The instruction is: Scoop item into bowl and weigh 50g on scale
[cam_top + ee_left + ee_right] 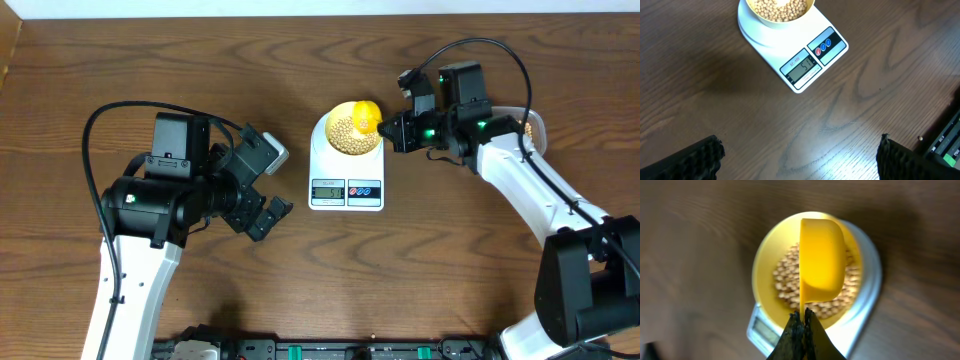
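right wrist view: scoop [822, 260] turned on edge over the bowl [765, 275], its handle gripped in the right pincer [803, 322].
the bowl sits on the round platform of the scale [346, 190], toward its far side, and is well filled with beans [785, 277]. the right pincer lies just to the right of the bowl, clamped on the handle. the scoop's long axis runs leftward from it, and its cup hangs above the bowl's right side. the left pincer [800, 152] is wide open and empty over the desk [715, 90], to the near left and well apart from the scale, so the right arm is nearer. the scoop's hollow faces away from the camera, so any beans left inside cannot be seen. the display [801, 68] seems to read 51, but the digits are small.
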Robot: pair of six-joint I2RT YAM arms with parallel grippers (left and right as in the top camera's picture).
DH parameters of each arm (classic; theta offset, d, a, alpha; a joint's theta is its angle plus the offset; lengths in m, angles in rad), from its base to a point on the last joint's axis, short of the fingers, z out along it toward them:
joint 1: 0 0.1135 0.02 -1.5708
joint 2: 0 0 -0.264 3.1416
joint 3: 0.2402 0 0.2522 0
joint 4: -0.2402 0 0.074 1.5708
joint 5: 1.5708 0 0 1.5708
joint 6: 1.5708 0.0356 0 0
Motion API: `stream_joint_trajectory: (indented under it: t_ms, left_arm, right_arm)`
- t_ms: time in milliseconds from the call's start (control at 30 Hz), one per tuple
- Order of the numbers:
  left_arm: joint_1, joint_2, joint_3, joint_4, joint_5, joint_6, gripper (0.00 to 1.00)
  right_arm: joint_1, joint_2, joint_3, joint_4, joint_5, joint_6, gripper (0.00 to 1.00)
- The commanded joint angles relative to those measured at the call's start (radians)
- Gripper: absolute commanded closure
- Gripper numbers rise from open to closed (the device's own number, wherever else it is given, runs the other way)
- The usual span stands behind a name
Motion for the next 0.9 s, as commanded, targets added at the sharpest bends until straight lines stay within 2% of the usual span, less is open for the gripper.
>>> stream_joint_trajectory:
  t_ms: [0,233,600,867]
  left_arm:
    - [0.003,-0.002,-0.003,-0.002,-0.006,0.006,0.00]
    - [0.003,-0.002,-0.003,-0.002,-0.006,0.006,0.00]
    - [0.003,-0.002,-0.003,-0.002,-0.006,0.006,0.00]
    - [0.003,-0.002,-0.003,-0.002,-0.006,0.006,0.00]
  right_arm:
    - [0.028,-0.019,0.021,0.000,0.132,-0.087,0.99]
    - [0.071,0.017,0.020,0.000,0.148,-0.131,0.99]
    - [0.130,0.029,0.019,0.000,0.305,-0.176,0.99]
    - [0.170,0.043,0.019,0.002,0.304,-0.176,0.99]
